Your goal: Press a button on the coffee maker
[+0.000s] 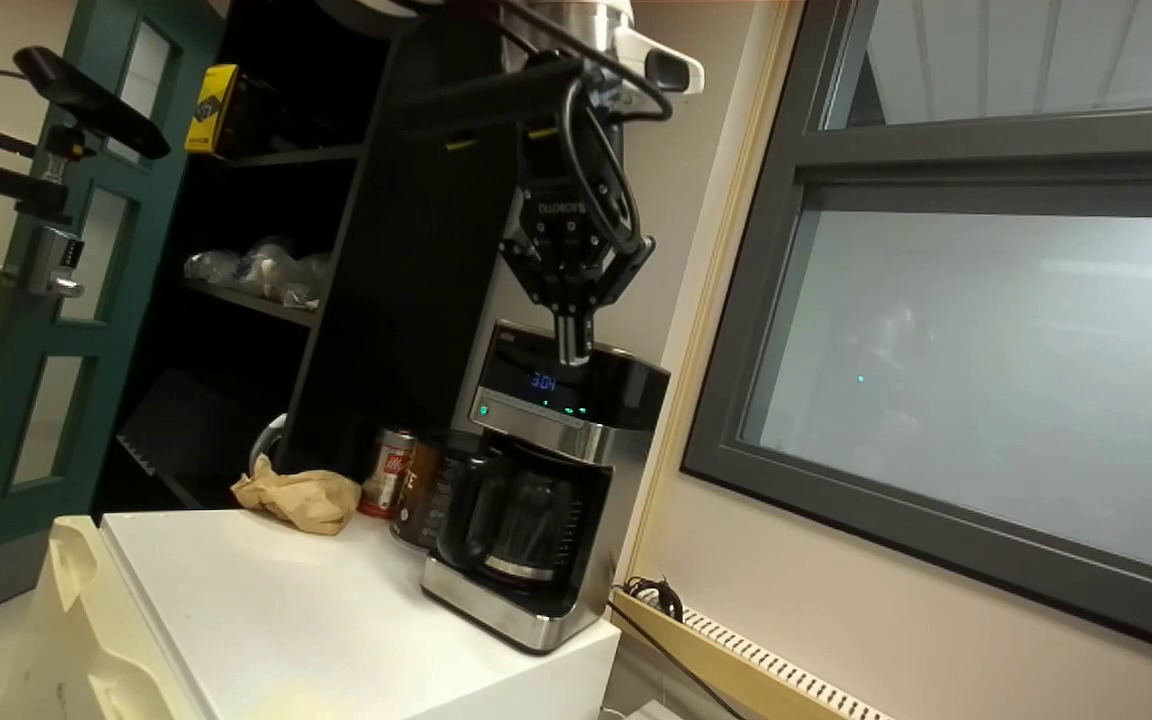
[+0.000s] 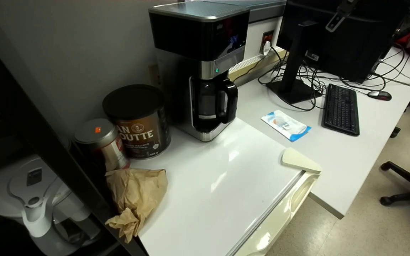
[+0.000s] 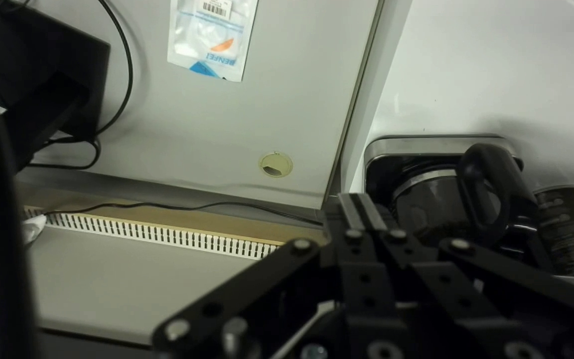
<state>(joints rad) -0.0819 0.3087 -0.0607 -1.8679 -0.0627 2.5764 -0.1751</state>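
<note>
Far left, I am listing a teal-green door with glass panes (image 1: 63, 338). Next, a tall black shelving unit (image 1: 406, 290), bearing a yellow-and-black box (image 1: 213, 108) and, lower, clear plastic bags (image 1: 271, 272). On a white flat-topped cabinet (image 1: 266, 590) are standing or lying, in order: one crumpled brown paper bag (image 1: 301, 498); one slim silver-and-red metal can (image 1: 391, 470), upright; one wide brown canister with a black lid (image 1: 421, 490), just beside the can.

Task item: one black drip coffee maker with a silver control band (image 1: 541, 423), standing upright on the cabinet, just right of the canister. Its display (image 1: 543, 382) is glowing blue — 3:04 — and small green lights (image 1: 570, 410) are shining nearby; its dark glass carafe (image 1: 533, 520) is sitting beneath.

My black two-fingered claw (image 1: 574, 352) is pointing downward, hanging apart from the machine but overlapping its black upper front in an exterior view. I am holding it pressed together, the silver-edged fingertips (image 3: 351, 212) lying side by side in the wrist view.

Far right, a grey-framed window (image 1: 956, 380) is showing pale glass.
</note>
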